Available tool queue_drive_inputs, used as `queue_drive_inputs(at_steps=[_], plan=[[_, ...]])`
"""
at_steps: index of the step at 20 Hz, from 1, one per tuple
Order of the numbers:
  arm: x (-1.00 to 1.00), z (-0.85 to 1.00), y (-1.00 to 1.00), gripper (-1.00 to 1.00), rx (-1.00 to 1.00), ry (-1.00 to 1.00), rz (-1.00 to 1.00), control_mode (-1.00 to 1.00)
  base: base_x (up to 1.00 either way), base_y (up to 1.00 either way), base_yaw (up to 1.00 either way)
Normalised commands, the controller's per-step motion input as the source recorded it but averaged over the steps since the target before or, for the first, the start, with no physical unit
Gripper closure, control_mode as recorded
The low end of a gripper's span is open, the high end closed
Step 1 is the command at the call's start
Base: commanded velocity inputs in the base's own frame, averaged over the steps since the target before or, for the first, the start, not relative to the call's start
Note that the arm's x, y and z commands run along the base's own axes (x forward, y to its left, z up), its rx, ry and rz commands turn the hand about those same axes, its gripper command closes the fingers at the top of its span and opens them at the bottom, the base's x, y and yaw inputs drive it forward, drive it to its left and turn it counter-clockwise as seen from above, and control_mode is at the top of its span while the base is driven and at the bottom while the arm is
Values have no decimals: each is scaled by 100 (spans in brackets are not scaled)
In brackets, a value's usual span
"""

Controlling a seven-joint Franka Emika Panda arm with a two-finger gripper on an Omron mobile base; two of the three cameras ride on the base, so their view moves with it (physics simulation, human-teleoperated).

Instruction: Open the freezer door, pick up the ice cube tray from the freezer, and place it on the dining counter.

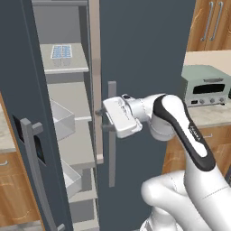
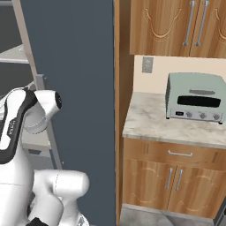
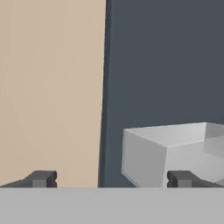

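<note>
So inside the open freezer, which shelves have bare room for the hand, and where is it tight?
The shelf below the ice cube tray is bare. The tray's own shelf has room right of the tray. Lower down, white door bins crowd the front, and the open gripper sits by the beige divider edge.

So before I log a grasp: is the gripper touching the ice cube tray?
Apart. The left base view shows the ice cube tray on an upper freezer shelf, while the gripper, jaws open, sits well below it, near the door's edge.
</note>
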Motion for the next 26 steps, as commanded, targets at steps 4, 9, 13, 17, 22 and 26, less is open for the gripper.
queue_drive_inputs(at_steps=[4,9,13,17,22,26], plan=[[22,0,34,-100,4,-5,0,-100,0,0,0],[25,-10,49,-100,1,0,0,-100,0,0,0],[19,-13,42,-100,1,0,0,-100,0,0,0],[18,-10,41,-100,1,0,0,-100,0,0,0],[11,-11,41,-100,0,0,0,-100,0,0,0],[3,-11,45,-100,0,0,0,-100,0,0,0]])
